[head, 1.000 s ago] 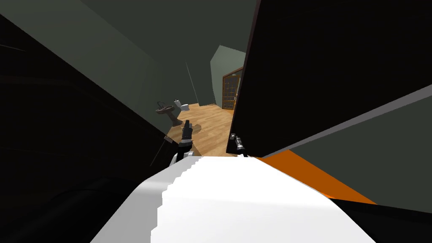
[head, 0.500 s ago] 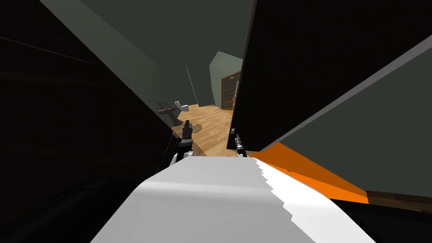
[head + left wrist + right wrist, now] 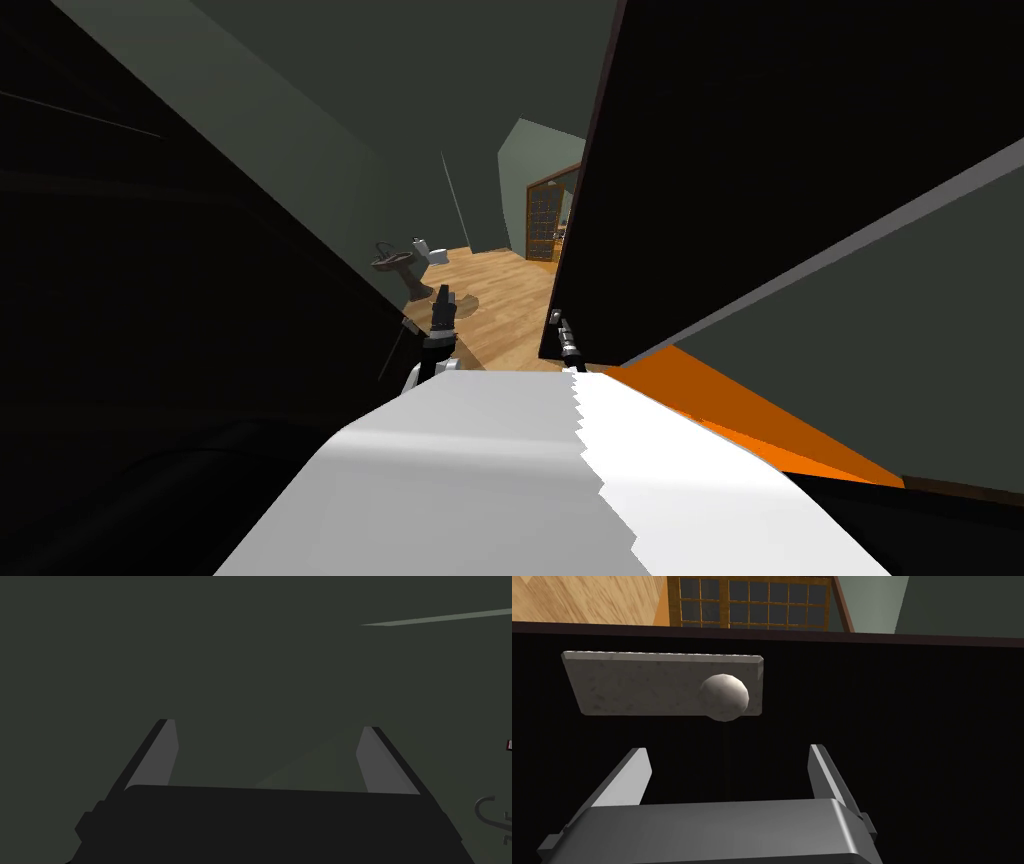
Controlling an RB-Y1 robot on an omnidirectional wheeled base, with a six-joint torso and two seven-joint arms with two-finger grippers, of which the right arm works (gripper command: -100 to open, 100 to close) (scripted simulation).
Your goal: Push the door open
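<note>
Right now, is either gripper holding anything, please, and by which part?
Nothing is held: the left gripper and right gripper stand open, the knob untouched.

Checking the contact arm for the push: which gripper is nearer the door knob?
Right. The right gripper, fingers open, sits just short of the knob on the dark door; the left gripper is off to its left, clear of the door.

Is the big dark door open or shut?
Partly open: past the edge of the door, a wooden floor and a toilet show.
</note>
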